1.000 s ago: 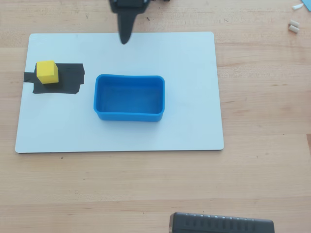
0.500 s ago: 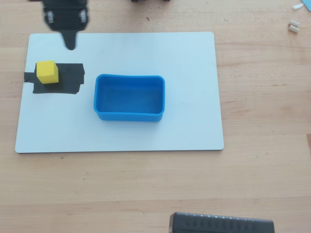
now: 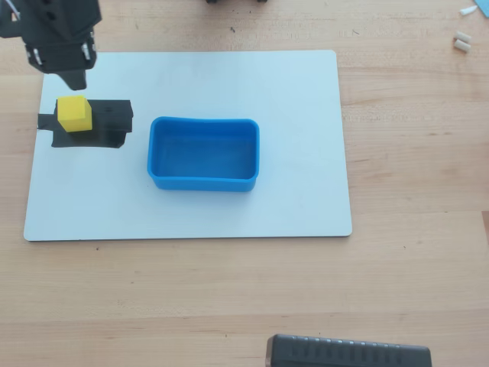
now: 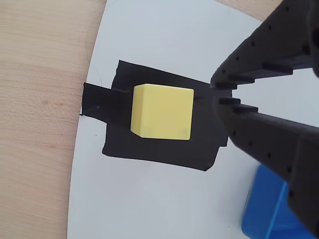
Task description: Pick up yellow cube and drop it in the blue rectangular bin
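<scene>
The yellow cube [image 3: 75,113] stands on a patch of black tape at the left end of a white board, and it fills the middle of the wrist view [image 4: 162,111]. My gripper [image 3: 72,81] hovers just beyond the cube's far side in the overhead view, its fingers pressed together and holding nothing. In the wrist view the gripper [image 4: 219,94] has its tips just right of the cube, apart from it. The blue rectangular bin [image 3: 204,153] lies empty at the board's centre. One corner of the bin [image 4: 261,209] shows at the lower right of the wrist view.
The white board [image 3: 290,99] lies on a wooden table [image 3: 412,153]. The black tape [image 3: 111,126] reaches past the board's left edge. A black device [image 3: 348,353] sits at the near table edge, and small white bits [image 3: 461,42] lie at the far right.
The arm has swung left from the board's top middle to just behind the yellow cube. The cube and the bin have not moved.
</scene>
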{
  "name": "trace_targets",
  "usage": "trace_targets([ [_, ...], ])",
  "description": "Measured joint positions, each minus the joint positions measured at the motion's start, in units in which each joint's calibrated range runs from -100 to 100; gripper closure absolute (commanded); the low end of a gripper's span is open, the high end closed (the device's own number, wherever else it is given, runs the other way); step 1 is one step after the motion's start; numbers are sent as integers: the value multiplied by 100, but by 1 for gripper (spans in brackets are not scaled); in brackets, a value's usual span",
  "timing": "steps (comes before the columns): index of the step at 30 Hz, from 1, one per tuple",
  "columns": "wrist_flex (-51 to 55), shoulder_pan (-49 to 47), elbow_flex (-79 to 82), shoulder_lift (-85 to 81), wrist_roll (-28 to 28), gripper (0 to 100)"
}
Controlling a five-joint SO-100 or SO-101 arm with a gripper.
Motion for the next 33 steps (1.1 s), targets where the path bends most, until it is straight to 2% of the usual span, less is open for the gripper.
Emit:
trace_targets([
  [2,0,32,-150,213,0,98],
  [10,-124,334,-311,577,0,81],
  [12,-212,429,-311,577,0,72],
  [13,-230,445,-311,577,-29,71],
  [20,-239,429,-491,595,-205,67],
  [33,-71,437,-762,1243,-205,67],
])
